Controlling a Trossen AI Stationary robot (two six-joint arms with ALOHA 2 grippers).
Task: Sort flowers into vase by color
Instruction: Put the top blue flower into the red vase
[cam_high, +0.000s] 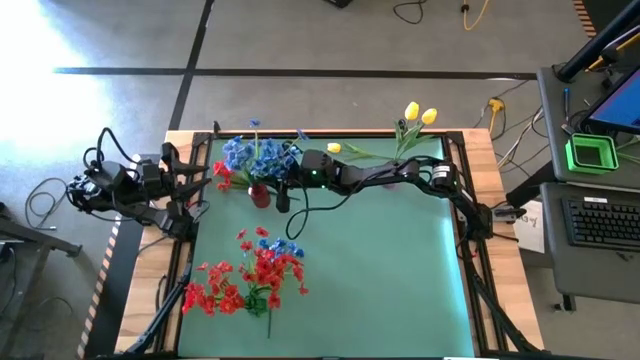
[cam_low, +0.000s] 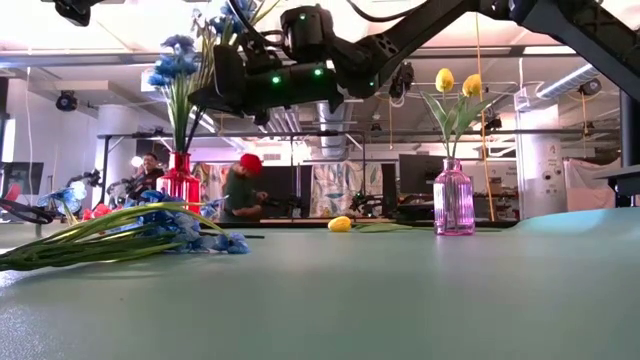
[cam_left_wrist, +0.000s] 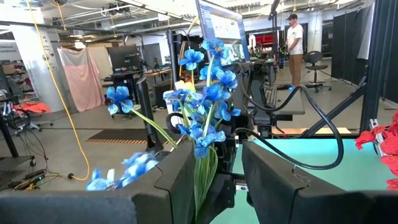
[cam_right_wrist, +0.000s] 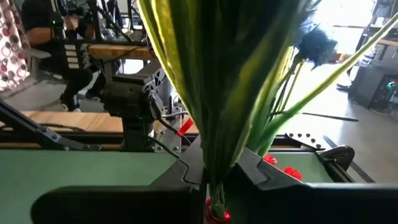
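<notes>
A bunch of blue flowers (cam_high: 255, 155) stands upright in a red vase (cam_high: 259, 194) at the table's far left. My right gripper (cam_high: 277, 184) reaches across from the right and is shut on the bunch's stems. My left gripper (cam_high: 203, 182) is open and empty to the left of the vase, its fingers (cam_left_wrist: 180, 180) pointing at the bunch. Two yellow buds (cam_high: 420, 113) stand in a pink vase (cam_low: 453, 200). One yellow flower (cam_high: 335, 148) lies on the mat. Red flowers (cam_high: 245, 280) with a blue one (cam_high: 286, 247) lie at the near left. My right gripper pinches the bundle of green stems (cam_right_wrist: 214, 168) between its two fingers, just above the red vase's mouth (cam_right_wrist: 216, 216). The fingers come level from the table's right side and lie across the upright stems. The stems' lower ends stick into the vase.
The pink vase stands under my right arm's forearm (cam_high: 400, 175). Black rails (cam_high: 190, 230) run along the mat's left and right sides. The green mat (cam_high: 390, 270) is bare at the centre and near right. People show in the room beyond the table (cam_low: 243, 190).
</notes>
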